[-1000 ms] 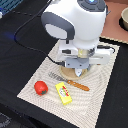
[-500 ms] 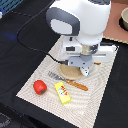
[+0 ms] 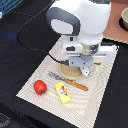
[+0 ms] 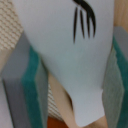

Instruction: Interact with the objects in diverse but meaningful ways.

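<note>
Fingers (image 4: 75, 75) clamped on white piece (image 4: 70, 45), arm low over plate (image 3: 70, 74)

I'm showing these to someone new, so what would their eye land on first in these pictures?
First the big white robot arm, bent low over the pale placemat and hiding part of the tan plate under it. Next the bright red tomato and yellow box on the mat's near part, beside a wooden-handled fork. In the wrist view, a white piece with dark marks fills the frame between the teal-padded fingers.
</note>
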